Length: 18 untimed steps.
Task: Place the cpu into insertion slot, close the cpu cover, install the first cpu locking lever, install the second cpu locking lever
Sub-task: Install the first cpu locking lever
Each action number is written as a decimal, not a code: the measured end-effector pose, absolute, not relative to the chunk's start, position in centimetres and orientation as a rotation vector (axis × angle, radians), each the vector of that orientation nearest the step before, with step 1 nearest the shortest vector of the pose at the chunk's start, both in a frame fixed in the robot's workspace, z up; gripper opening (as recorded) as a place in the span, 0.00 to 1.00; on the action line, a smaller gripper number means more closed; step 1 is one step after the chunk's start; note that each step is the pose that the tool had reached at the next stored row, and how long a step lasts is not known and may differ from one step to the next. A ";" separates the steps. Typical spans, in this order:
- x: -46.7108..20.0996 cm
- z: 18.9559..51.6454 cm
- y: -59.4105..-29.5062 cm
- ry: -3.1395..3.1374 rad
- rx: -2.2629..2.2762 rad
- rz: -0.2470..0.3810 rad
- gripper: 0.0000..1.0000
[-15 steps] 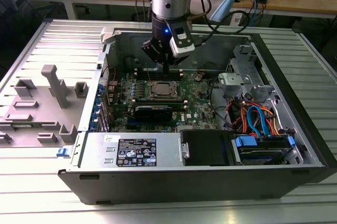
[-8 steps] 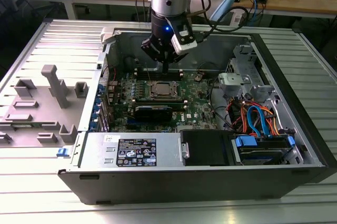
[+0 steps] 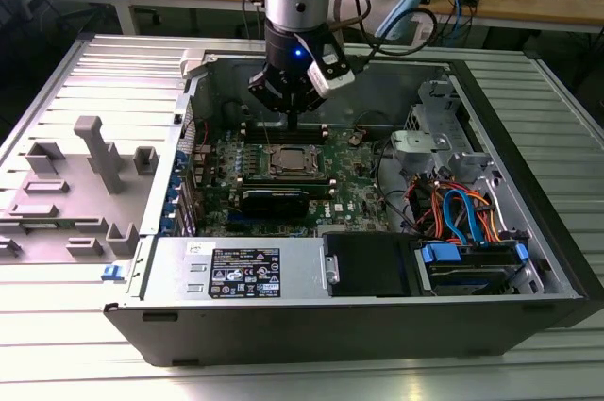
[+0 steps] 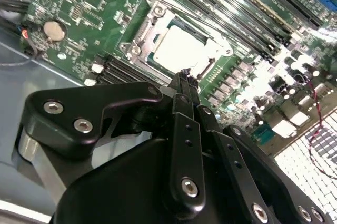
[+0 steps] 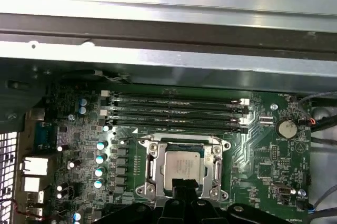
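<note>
The cpu (image 5: 181, 167) lies seated in the insertion slot (image 5: 149, 147), its dull silver top facing up; the slot sits near the middle of the green motherboard (image 5: 263, 155), just beside the row of long memory slots (image 5: 174, 110) that run along one board edge. The cpu cover (image 5: 216, 167) lies down flat around the chip, its frame overlapping the chip's edges and the window leaving the metal top bare; whether the locking levers are latched cannot be told. The gripper (image 5: 184, 184) hangs some way above the socket; in the second wrist view its fingers (image 4: 181, 89) come to one narrow tip, pressed together with nothing between them. A coin cell (image 5: 286, 127) sits toward a board corner, well apart from the socket. In the exterior view the arm stands upright over the open computer case (image 3: 377, 321), gripper (image 3: 293, 121) pointing down at the cpu (image 3: 295, 161).
</note>
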<state>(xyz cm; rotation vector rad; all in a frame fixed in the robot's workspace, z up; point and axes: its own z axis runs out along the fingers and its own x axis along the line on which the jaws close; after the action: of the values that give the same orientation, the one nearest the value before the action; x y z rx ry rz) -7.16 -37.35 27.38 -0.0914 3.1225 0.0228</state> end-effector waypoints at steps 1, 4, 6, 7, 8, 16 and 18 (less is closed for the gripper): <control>-7.5 27.4 -37.4 3.122 -0.092 0.024 0.11; -8.8 27.4 -37.3 3.121 -0.092 0.025 0.11; -9.3 27.4 -37.4 3.121 -0.092 0.025 0.11; -9.5 27.4 -37.4 3.121 -0.093 0.025 0.11; -9.8 27.4 -37.3 3.121 -0.093 0.025 0.11; -11.6 27.4 -37.3 3.119 -0.098 0.025 0.11; -11.6 27.4 -37.3 3.119 -0.098 0.025 0.11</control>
<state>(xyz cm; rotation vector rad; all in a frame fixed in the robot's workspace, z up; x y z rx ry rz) -11.57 -37.35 27.37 -0.0977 3.1188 0.0249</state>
